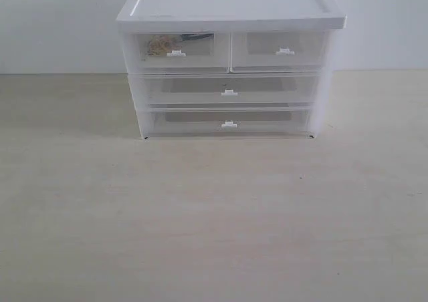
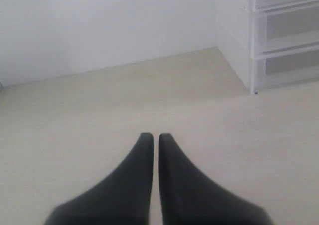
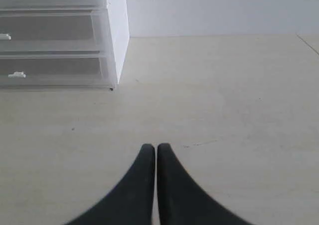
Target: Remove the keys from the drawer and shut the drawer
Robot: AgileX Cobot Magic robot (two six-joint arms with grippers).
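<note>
A white plastic drawer unit (image 1: pixel 231 11) stands at the back of the table. Its upper left half-width drawer (image 1: pixel 177 51) is pushed in, with a small white tab handle (image 1: pixel 176 53). Through its translucent front the keys (image 1: pixel 160 45) show as a gold blur with a dark cord. Neither gripper appears in the exterior view. My left gripper (image 2: pixel 155 138) is shut and empty over bare table, left of the unit (image 2: pixel 269 36). My right gripper (image 3: pixel 156 148) is shut and empty, right of the unit (image 3: pixel 60 36).
The matching upper right drawer (image 1: pixel 281 50) and two full-width drawers (image 1: pixel 229 91) (image 1: pixel 229 123) below are all shut. A pale wooden table (image 1: pixel 214 222) stretches in front of the unit. A white wall (image 1: pixel 53 21) stands behind.
</note>
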